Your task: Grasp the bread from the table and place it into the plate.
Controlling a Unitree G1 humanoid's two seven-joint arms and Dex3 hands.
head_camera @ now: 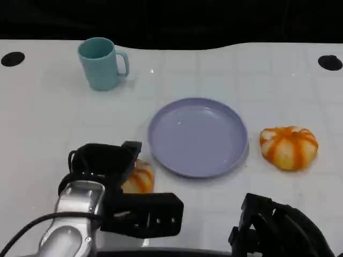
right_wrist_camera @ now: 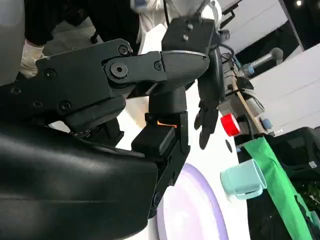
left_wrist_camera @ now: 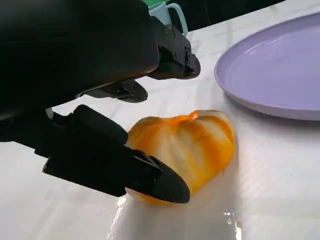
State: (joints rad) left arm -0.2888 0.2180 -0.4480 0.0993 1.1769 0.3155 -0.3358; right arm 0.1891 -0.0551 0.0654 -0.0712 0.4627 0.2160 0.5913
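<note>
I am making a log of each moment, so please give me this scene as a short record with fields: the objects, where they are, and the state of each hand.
bread near left hand: orange-striped bun on the table, a finger against its side
second bread: right of the plate, untouched
plate: purple, centre, nothing on it
mug: teal, far left
left hand: around the bun, grasp not yet closed
right hand: low at the near edge, holding nothing

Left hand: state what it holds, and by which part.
The left hand has its fingers around the near bread, one against its lower side, one above. The bread lies on the table; a firm grip cannot be told.
</note>
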